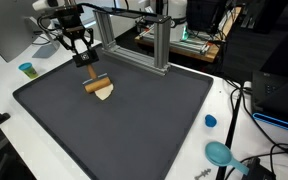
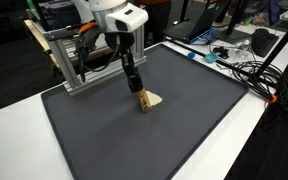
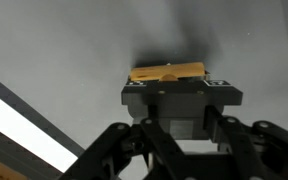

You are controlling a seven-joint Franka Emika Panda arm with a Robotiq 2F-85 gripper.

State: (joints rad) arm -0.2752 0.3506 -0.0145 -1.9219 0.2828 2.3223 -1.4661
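Note:
My gripper (image 1: 84, 57) hangs over the far part of the black mat (image 1: 134, 120) and is shut on the handle of a wooden roller. In the wrist view the roller (image 3: 168, 72) shows as a yellow strip beyond the closed finger pads (image 3: 180, 100), with grey mat behind it. Just in front of the gripper, a pale flat piece of dough lies on the mat. In the other exterior view the gripper (image 2: 133, 84) is right above and beside the roller and the dough (image 2: 148, 101).
An aluminium frame (image 1: 134, 40) stands at the mat's far edge and shows in both exterior views (image 2: 69, 62). A blue cup (image 1: 26, 69), a blue lid (image 1: 210, 121) and a teal scoop (image 1: 220, 153) sit on the white table. Cables (image 2: 246, 70) lie beside the mat.

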